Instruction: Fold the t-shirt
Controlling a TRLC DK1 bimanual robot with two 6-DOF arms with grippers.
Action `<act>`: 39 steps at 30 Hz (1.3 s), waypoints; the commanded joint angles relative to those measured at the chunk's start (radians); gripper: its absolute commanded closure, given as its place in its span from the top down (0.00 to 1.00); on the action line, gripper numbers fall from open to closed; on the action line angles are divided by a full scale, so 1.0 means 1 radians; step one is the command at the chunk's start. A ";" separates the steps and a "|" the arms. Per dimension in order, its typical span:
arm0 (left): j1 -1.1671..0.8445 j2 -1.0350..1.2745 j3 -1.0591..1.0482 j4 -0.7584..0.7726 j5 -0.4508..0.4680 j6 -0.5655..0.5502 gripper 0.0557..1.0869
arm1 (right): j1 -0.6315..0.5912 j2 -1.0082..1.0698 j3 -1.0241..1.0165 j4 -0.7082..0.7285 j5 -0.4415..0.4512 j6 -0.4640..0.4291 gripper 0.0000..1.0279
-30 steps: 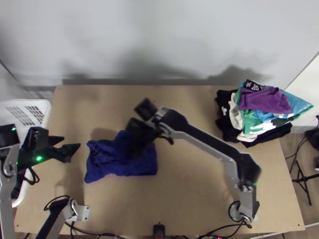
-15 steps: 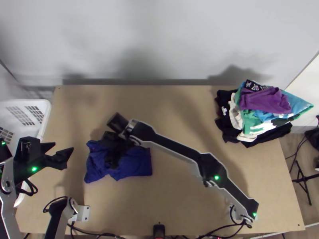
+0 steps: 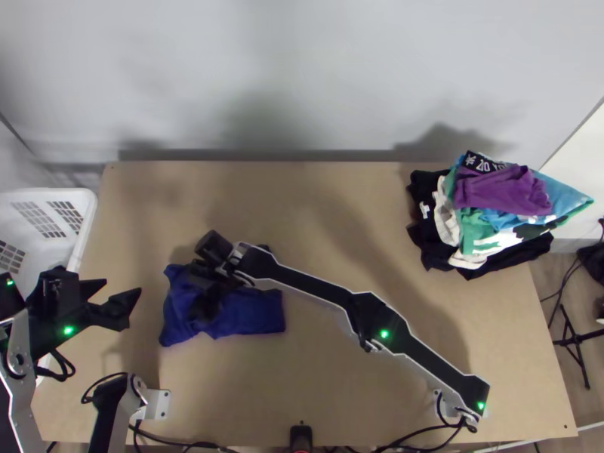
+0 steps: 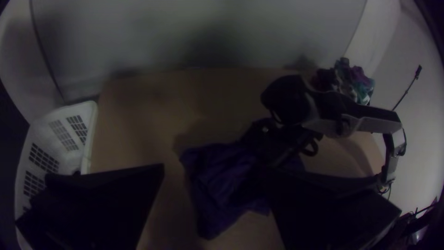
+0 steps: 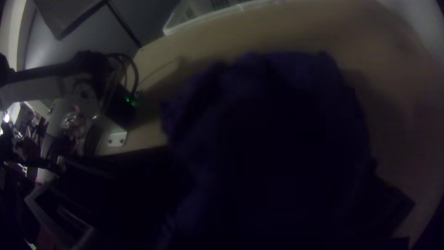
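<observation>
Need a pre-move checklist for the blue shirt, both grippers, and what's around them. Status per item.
1. Left gripper open, off the blue shirt: ok, fingers apart, gap to the cloth.
2. Right gripper at the shirt: ok, down over its left part in the top view.
3. Right gripper's hold on cloth: none, fingers open.
4. Shirt smooth and squared: not ok, rumpled with an uneven outline.
5. Shirt fully in sight from above: not ok, right arm and gripper cover part.
6. Shirt apart from the clothes pile and basket: ok, bare table between.
</observation>
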 commanded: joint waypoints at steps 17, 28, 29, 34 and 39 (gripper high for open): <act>-0.006 -0.029 0.021 -0.053 -0.002 0.037 0.96 | 0.005 -0.255 -0.052 -0.195 -0.102 0.142 0.97; -0.069 -0.003 -0.014 -0.062 0.014 0.041 0.96 | -0.104 -0.288 -0.160 -0.396 -0.099 0.027 0.88; -0.086 0.019 -0.014 -0.061 0.014 0.040 0.96 | -0.112 -0.295 -0.187 -0.396 -0.096 0.018 0.84; -0.198 0.132 0.035 -0.042 0.015 0.023 0.96 | -0.144 -0.347 -0.288 -0.390 -0.099 -0.022 0.31; -0.365 0.230 0.043 -0.018 0.014 0.075 0.95 | -0.172 -0.377 -0.330 -0.398 -0.099 -0.059 0.03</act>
